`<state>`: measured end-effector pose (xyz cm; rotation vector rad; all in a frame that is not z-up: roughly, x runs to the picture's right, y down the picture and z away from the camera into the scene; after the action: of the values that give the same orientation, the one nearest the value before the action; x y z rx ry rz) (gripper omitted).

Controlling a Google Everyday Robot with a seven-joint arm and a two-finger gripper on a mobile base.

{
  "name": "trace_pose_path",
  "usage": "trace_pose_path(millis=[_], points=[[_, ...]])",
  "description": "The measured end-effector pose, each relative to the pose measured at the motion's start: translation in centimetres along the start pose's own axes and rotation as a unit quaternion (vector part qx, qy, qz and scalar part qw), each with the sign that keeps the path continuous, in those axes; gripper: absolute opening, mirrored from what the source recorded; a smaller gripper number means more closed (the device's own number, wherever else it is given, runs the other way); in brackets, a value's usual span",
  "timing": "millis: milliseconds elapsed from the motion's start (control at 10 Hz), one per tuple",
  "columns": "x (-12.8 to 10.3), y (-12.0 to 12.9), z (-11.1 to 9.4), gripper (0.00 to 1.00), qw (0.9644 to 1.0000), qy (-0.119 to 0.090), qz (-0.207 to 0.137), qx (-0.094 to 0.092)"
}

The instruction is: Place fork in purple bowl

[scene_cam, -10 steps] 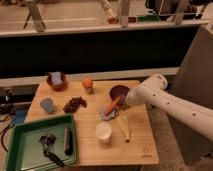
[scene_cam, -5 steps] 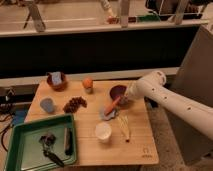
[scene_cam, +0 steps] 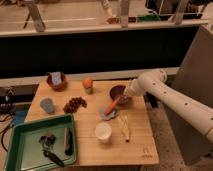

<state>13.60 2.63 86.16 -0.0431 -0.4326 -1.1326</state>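
Camera view shows the pincer (scene_cam: 126, 93) over the purple bowl's (scene_cam: 118, 91) right rim on the tabletop (scene_cam: 90, 120). The fork isn't clearly visible — likely at the pincer. Seemingly the placing step; next, release inside the bowl, not across its rim.

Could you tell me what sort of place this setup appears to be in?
Probably a robotics lab mock-kitchen: a wooden tabletop with a purple bowl, white cup and green tray; the gripper hangs over the bowl.
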Motion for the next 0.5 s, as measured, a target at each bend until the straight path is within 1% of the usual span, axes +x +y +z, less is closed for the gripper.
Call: trace_pose_path(millis=[300,500], points=[[0.7,-1.1,1.0,0.58,0.9987,0.0,-0.05,-0.009],[1.0,-1.6,1.8,0.76,0.9972,0.0,-0.071,-0.02]])
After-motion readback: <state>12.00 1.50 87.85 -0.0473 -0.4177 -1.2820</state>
